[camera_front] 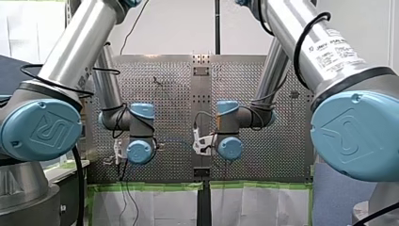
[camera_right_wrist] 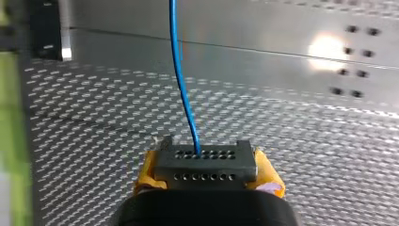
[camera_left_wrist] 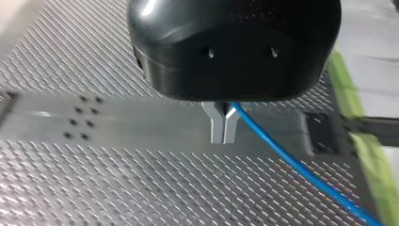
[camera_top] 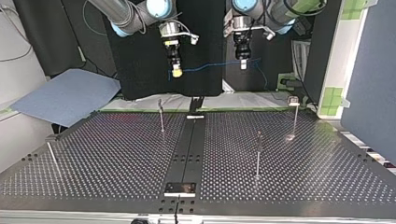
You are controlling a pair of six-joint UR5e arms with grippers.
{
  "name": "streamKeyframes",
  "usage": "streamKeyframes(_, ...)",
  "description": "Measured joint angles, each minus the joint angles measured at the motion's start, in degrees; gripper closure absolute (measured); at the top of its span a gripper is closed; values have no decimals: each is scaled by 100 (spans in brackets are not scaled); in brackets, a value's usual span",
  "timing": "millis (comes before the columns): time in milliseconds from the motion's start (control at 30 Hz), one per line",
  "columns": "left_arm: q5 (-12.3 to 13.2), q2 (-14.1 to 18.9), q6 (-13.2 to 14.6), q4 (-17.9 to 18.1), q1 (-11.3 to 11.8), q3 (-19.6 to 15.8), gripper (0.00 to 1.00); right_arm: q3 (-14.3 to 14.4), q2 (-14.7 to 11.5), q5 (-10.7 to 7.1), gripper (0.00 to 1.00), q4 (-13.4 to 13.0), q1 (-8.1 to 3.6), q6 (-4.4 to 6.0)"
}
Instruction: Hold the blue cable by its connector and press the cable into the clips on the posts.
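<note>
Holding the blue cable (camera_top: 210,66) aloft over the table (camera_top: 116,154), we note: right gripper (camera_top: 176,71) has its yellow pads (camera_right_wrist: 270,181) clamped on the connector (camera_right_wrist: 205,165); in the top view the cable runs toward 3 o'clock to our left gripper (camera_left_wrist: 224,128), metal fingers (camera_left_wrist: 217,126) pinched together on it; posts (camera_top: 258,154) stand apart, toward 6 o'clock.

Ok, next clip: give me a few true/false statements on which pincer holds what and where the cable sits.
My right pincer grips the connector: true.
The cable is already pressed into a post's clip: false; it spans the air between the pincers, clear of the posts.
My left pincer is shut on the cable: true.
My left pincer has yellow pads: false; its fingers are metal, and the yellow pads are on my right one.
</note>
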Motion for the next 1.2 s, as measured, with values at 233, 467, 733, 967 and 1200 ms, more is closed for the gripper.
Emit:
streamKeyframes(233,-8,-349,1,-27,62,-2,98,2,355,5,100,213,-4,-3)
streamKeyframes(467,-8,-454,1,-29,64,-2,98,2,411,5,100,228,-4,-3)
streamKeyframes(733,-8,-458,2,-29,65,-1,98,2,414,6,100,229,-5,-3)
streamKeyframes(967,-8,-459,2,-29,65,-1,98,2,413,6,100,229,-5,-3)
streamKeyframes(1200,-8,-458,1,-29,65,-1,98,2,413,6,100,229,-5,-3)
